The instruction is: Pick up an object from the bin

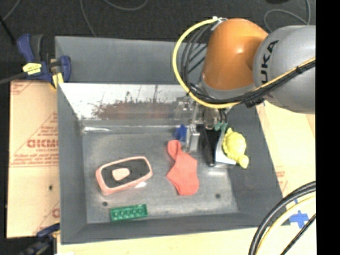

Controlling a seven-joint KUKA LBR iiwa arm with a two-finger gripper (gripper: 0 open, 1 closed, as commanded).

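My gripper hangs under the orange cover at the right middle of the bin, its two fingers pointing down with a gap between them and nothing in that gap. Just left of the fingers lies a red-pink soft cloth piece, its upper tip close to the left finger. A yellow rubber duck sits right of the fingers, against the right finger's pale metal plate. A small blue thing shows beside the gripper's left side.
A pink-rimmed black oval case lies at the left middle of the floor. A green studded brick rests near the front wall. The arm and its cables cover the bin's back right corner.
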